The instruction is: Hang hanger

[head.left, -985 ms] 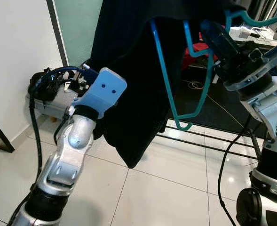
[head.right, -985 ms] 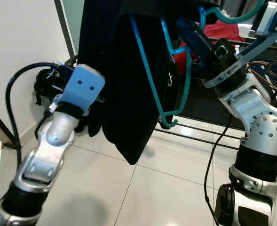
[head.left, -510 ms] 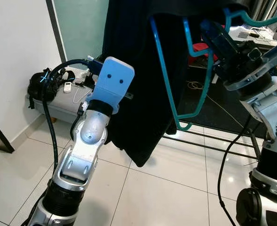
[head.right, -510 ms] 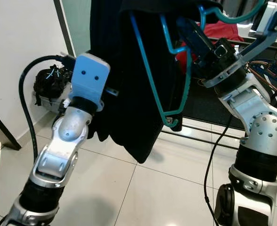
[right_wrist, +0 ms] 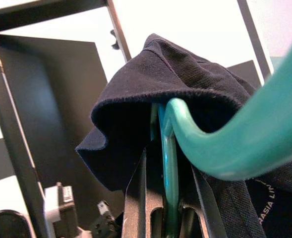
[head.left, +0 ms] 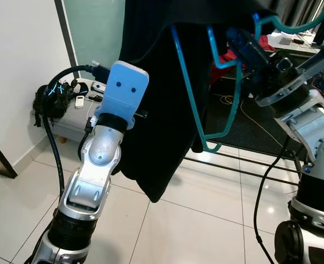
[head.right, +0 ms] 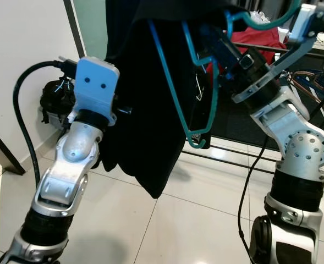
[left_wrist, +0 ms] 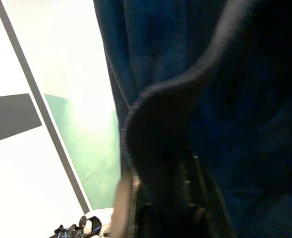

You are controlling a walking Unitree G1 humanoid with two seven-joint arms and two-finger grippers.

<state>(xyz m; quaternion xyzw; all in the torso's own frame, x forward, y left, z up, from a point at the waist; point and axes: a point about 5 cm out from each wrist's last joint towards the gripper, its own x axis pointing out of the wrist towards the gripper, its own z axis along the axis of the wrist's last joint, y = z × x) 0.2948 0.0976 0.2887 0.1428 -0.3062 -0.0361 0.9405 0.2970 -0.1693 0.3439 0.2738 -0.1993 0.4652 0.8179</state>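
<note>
A teal plastic hanger [head.left: 211, 147] hangs high in front of me with a dark navy garment [head.left: 162, 110] draped over its top. My right gripper [right_wrist: 166, 161] is shut on the hanger's neck just under the hook [right_wrist: 245, 144], and the cloth folds over the fingers [right_wrist: 136, 198]. In the eye views that gripper [head.left: 244, 47] reaches in from the right. My left arm, with its blue wrist housing [head.left: 126, 88], is raised against the garment's left side. The left gripper [left_wrist: 170, 198] is buried in the dark cloth.
A black floor rail [head.left: 244, 165] of a rack runs across the white tiles behind the garment. A grey case with black cables [head.left: 57, 104] sits against the left wall. Red cloth [head.right: 261, 38] lies on a table and wires lie on a dark mat at the back right.
My left arm has risen a little at the garment's side. The garment's hem has swung a little. The right gripper and hanger have shifted slightly left.
</note>
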